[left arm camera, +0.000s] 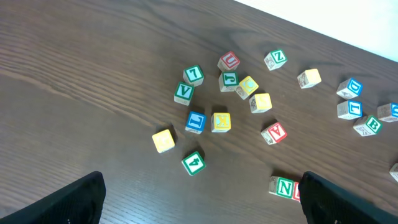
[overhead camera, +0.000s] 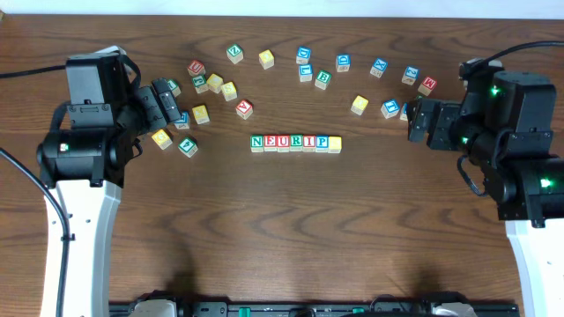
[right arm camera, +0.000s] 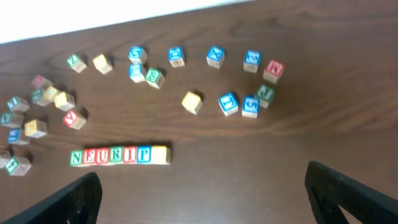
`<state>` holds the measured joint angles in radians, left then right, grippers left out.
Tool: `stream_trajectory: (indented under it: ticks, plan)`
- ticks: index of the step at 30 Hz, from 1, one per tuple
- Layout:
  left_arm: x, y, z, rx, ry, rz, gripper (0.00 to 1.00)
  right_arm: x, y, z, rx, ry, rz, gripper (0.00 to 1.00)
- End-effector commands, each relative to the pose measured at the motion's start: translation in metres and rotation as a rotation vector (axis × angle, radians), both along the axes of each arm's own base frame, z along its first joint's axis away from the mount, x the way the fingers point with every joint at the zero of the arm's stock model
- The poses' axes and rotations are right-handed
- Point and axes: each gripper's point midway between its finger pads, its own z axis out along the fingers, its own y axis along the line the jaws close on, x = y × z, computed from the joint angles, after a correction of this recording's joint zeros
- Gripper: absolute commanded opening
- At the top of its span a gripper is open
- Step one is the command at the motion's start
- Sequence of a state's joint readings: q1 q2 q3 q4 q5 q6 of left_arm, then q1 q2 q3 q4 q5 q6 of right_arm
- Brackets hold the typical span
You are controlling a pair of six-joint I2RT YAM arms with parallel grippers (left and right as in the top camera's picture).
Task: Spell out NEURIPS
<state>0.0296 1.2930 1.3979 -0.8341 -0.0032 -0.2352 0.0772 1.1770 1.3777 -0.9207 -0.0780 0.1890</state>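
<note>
Seven small wooden cubes stand in one touching row [overhead camera: 295,143] at the middle of the table. They read N, E, U, R, I, P, and a pale-yellow-topped cube [overhead camera: 335,143] closes the right end. The right wrist view shows the whole row [right arm camera: 118,155], ahead and to the left of my right gripper [right arm camera: 205,205], which is open and empty. The left wrist view shows only the row's green N cube [left arm camera: 285,186] and part of the red E cube, beside the right finger of my left gripper [left arm camera: 202,211], also open and empty. From overhead, the left gripper [overhead camera: 181,104] and the right gripper [overhead camera: 412,121] both hang well away from the row.
Loose letter cubes lie in a cluster [overhead camera: 198,97] close to the left gripper. More cubes form an arc [overhead camera: 344,66] along the back, and a few [overhead camera: 388,107] lie near the right gripper. A red-lettered cube [overhead camera: 244,108] sits behind the row's left end.
</note>
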Motion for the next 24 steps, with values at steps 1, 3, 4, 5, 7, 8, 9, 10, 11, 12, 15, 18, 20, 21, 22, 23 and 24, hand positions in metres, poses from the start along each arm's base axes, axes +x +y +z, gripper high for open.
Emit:
stream_trajectory:
  ticks: [1,3,4,5,7,8,9,10,11,12,15,18,20,21,22,23,24]
  plan:
    - [0.0,0.003,0.002,0.013,-0.003,0.007,0.98,0.0,0.001,0.023,-0.035,-0.094,0.028,0.99]
    - [0.0,0.003,0.002,0.013,-0.003,0.007,0.98,0.001,-0.002,0.029,-0.059,-0.143,0.031,0.99]
    - [0.0,0.003,0.002,0.013,-0.003,0.007,0.98,0.0,-0.004,0.032,-0.068,-0.174,0.032,0.99]
    - [0.0,0.003,0.002,0.013,-0.003,0.007,0.98,-0.001,-0.005,0.033,-0.069,-0.198,0.028,0.99]
    - [0.0,0.003,0.002,0.013,-0.003,0.007,0.98,-0.004,-0.009,0.032,-0.065,-0.251,0.015,0.99]
    - [0.0,0.003,0.002,0.013,-0.003,0.007,0.98,-0.007,-0.01,0.028,-0.062,-0.291,0.013,0.99]
    - [0.0,0.003,0.002,0.013,-0.003,0.007,0.98,-0.011,-0.01,0.026,-0.06,-0.321,0.011,0.99]
    - [0.0,0.003,0.002,0.013,-0.003,0.007,0.98,-0.015,-0.011,0.024,-0.059,-0.357,0.01,0.99]
    - [0.0,0.003,0.002,0.013,-0.003,0.007,0.98,-0.019,-0.011,0.022,-0.057,-0.387,0.009,0.99]
    - [0.0,0.003,0.002,0.013,-0.003,0.007,0.98,-0.024,-0.011,0.019,-0.055,-0.428,0.007,0.99]
    - [0.0,0.003,0.002,0.013,-0.003,0.007,0.98,-0.04,-0.012,0.005,-0.051,-0.518,0.003,0.99]
    - [0.0,0.003,0.002,0.013,-0.003,0.007,0.98,-0.053,-0.013,-0.012,-0.039,-0.588,0.004,0.99]
    - [0.0,0.003,0.002,0.013,-0.003,0.007,0.98,-0.06,-0.011,-0.029,-0.03,-0.644,0.017,0.99]
    - [0.0,0.003,0.002,0.013,-0.003,0.007,0.98,-0.063,-0.01,-0.036,-0.027,-0.66,0.021,0.99]
    - [0.0,0.003,0.002,0.013,-0.003,0.007,0.98,-0.064,-0.01,-0.042,-0.027,-0.673,0.022,0.99]
    - [0.0,0.003,0.002,0.013,-0.003,0.007,0.98,-0.066,-0.01,-0.051,-0.025,-0.687,0.023,0.99]
    - [0.0,0.003,0.002,0.013,-0.003,0.007,0.98,-0.068,-0.01,-0.057,-0.024,-0.698,0.024,0.99]
